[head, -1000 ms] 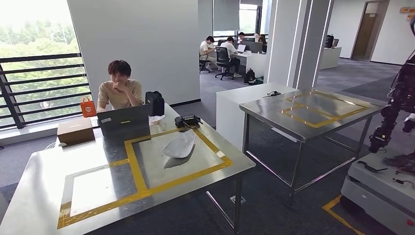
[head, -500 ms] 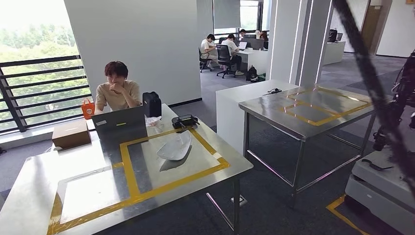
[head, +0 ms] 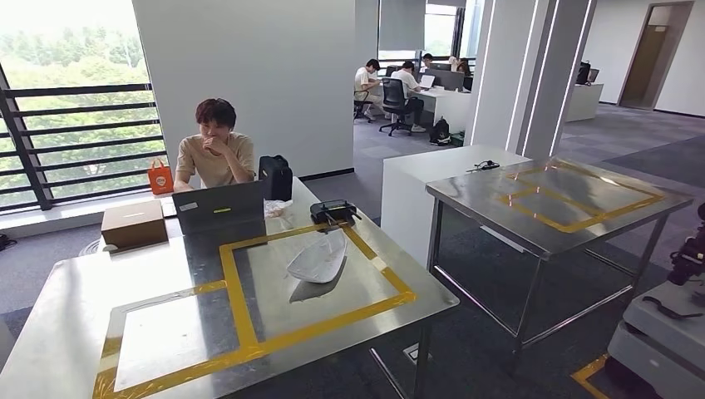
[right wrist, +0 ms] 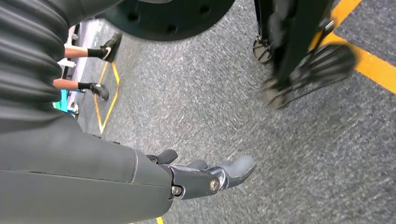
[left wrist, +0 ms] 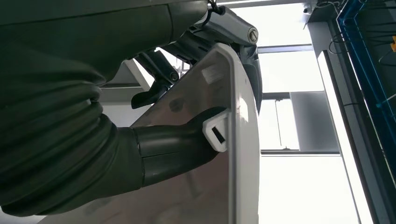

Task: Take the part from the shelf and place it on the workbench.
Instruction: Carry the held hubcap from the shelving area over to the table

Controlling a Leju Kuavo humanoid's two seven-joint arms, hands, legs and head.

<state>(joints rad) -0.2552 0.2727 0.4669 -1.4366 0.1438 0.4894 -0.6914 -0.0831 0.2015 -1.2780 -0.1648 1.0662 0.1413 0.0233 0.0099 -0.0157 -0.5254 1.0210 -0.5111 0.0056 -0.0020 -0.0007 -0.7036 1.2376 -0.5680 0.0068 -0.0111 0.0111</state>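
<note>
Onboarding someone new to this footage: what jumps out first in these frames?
Up close, the left hand grips a pale flat part, thumb hooked over its edge. Ahead, a steel table marked with yellow tape carries a similar white part inside the taped square, with a person seated behind a laptop at its far side. The right hand hangs over grey carpet, holding nothing.
</note>
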